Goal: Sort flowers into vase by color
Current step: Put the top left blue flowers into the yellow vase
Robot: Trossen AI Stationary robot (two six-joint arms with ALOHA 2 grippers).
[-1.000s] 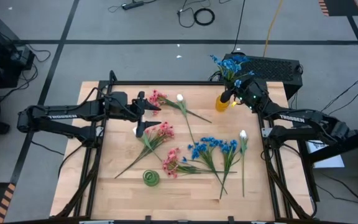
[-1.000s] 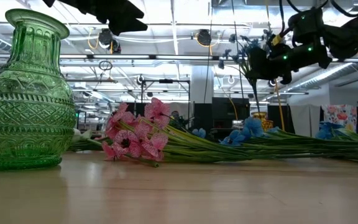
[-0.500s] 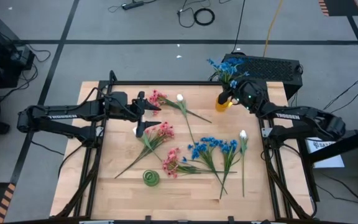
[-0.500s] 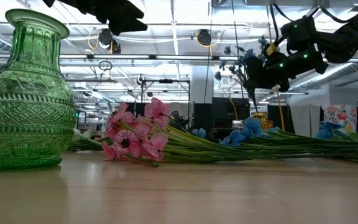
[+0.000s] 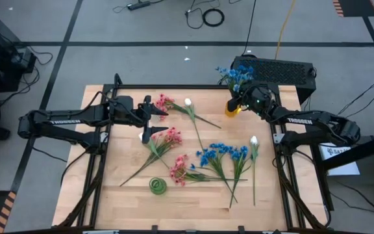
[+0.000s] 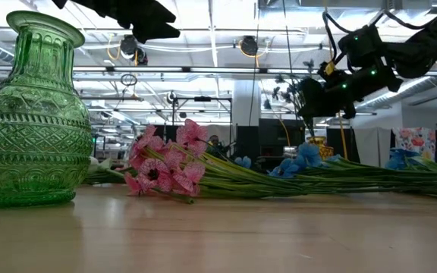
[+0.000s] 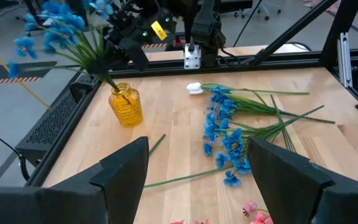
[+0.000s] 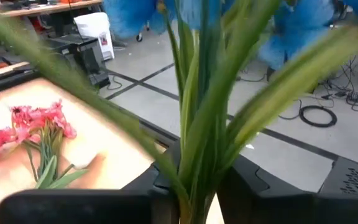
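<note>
My right gripper (image 5: 244, 101) is at the table's far right, over a small yellow vase (image 5: 232, 108), starting to open around a blue sprig (image 5: 235, 73) whose blossoms spread above it. The left wrist view shows the sprig's stem (image 7: 112, 85) running down into the yellow vase (image 7: 126, 106). My left gripper (image 5: 146, 120) hovers open at the table's left, between pink sprigs. Pink sprigs (image 5: 169, 137), blue sprigs (image 5: 223, 155) and white sprigs (image 5: 254, 141) lie flat on the table. A green glass vase (image 5: 158, 186) stands near the near edge. My right gripper has the blue sprig's bundle of green stems (image 8: 194, 149) between its two fingers (image 8: 166, 183), below the blossoms. The sprig stands roughly upright, tilted, blossoms above the fingers and its lower stem (image 7: 118, 93) inside the yellow vase.
A black box (image 5: 284, 68) sits just beyond the table's far right corner. Another pink sprig (image 5: 164, 102) and a white sprig (image 5: 188, 103) lie by my left gripper. Dark frame rails (image 5: 174, 86) run along the table's edges. In the low view the green vase (image 6: 33, 114) stands close.
My right gripper has come down a little toward the yellow vase and tipped, carrying the blue sprig with it; the blossoms have swung slightly. It has begun to open around the stems. My left arm has kept still.
</note>
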